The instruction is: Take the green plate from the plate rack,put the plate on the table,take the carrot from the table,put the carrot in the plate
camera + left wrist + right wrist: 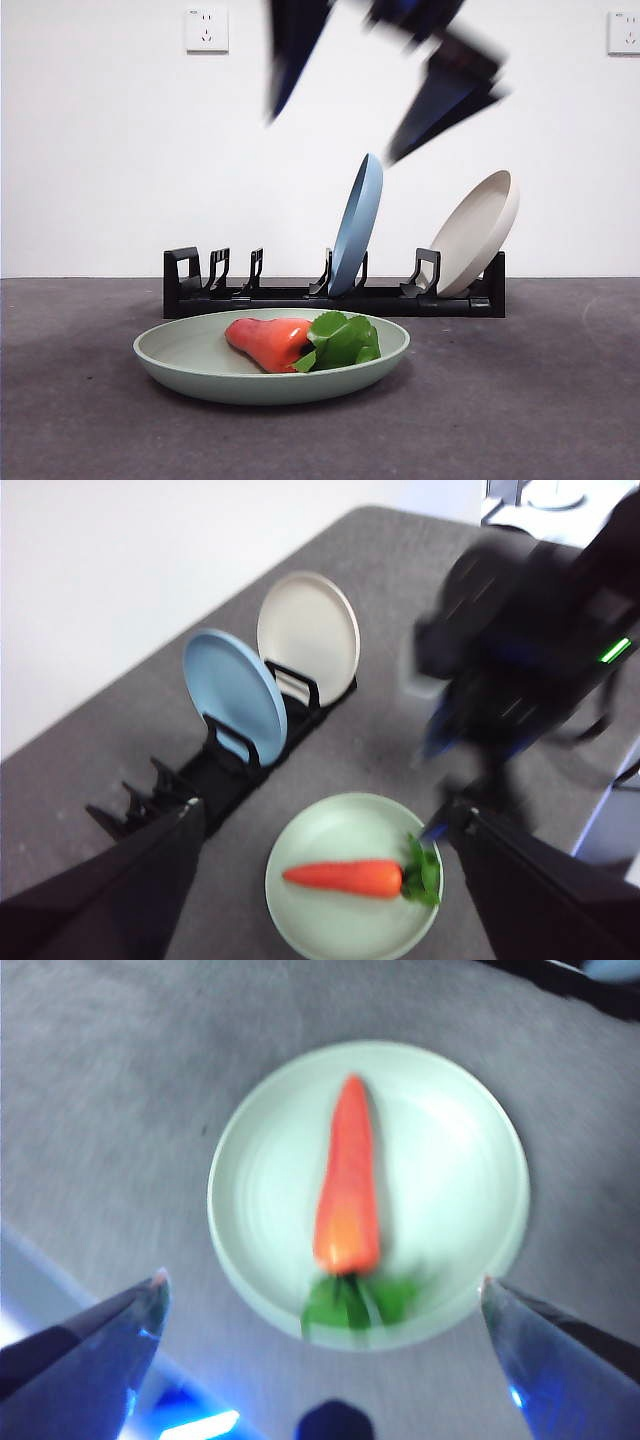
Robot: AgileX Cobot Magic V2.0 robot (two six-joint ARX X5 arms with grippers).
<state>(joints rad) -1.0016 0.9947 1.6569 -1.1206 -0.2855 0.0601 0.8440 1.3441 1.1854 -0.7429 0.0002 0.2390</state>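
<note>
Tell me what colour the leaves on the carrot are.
Bright green, on the carrot lying in the green plate; the front view shows it best.

The left gripper [320, 825] is showing 2 broad, matte black jaws tapering to blunt tips. The right gripper [322, 1290] is showing 2 dark jaws with a blue sheen, pointed like wedges. Its blurred black arm housing [530, 630] is glowing with 1 small green light.
</note>
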